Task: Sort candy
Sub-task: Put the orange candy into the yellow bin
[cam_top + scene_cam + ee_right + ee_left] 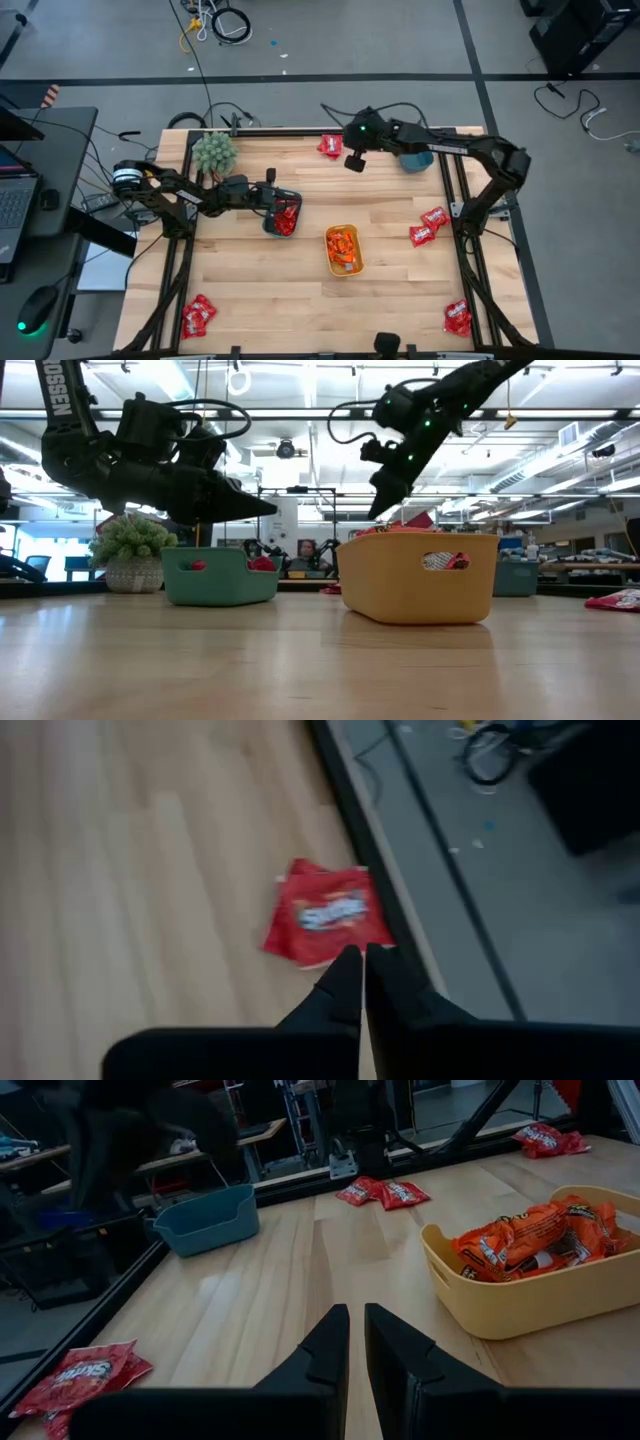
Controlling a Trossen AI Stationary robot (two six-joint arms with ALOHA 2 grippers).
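Wooden counter (300, 290) carries scattered candy (330, 146); the right gripper (362, 956) hovers over a red pack by the far edge, fingers nearly closed, empty, risking nudging it off; left gripper (356, 1320) likewise empty.

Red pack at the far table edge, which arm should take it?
Right, probably. The right hand hovers beside that red pack, which shows near the middle of its wrist view just past its nearly closed fingers. The left hand is over the teal tray, farther off.
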